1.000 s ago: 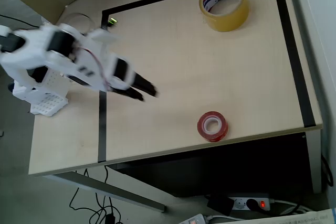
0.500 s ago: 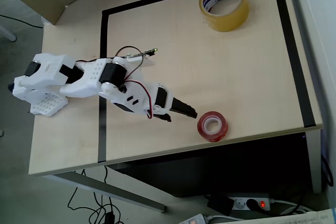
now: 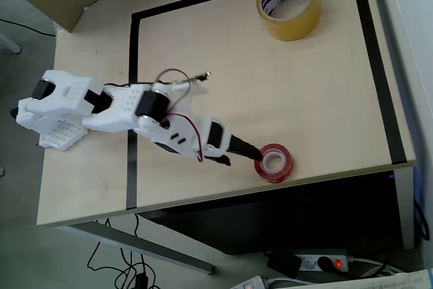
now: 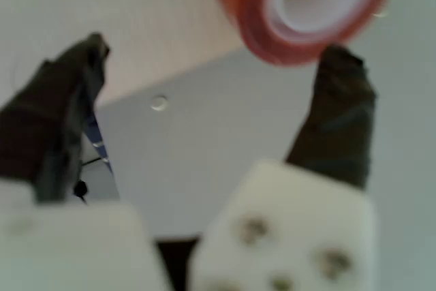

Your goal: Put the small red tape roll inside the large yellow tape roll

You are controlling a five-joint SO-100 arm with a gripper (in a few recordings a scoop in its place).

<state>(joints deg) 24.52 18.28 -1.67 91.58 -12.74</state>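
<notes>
In the overhead view the white arm is reaching from its base near the table's left edge across toward the front edge; the pincer is sitting with its dark fingers spread apart, released and gripping nothing, the farther fingertip touching or just beside the left side of the small red tape roll; that roll is lying flat close to the front edge, right of the middle, its translucent red band ringing a white core; the large yellow tape roll is standing well apart at the back edge toward the right corner, tall and yellowish-tan, its white core showing blue and red lettering; black tape lines are framing the working area.

The wrist view is giving the close look the overhead cannot; the left finger is hanging over bare table; the right finger is rising to just under the small red tape roll, blurred at the top edge; whether they are touching I cannot tell.
</notes>
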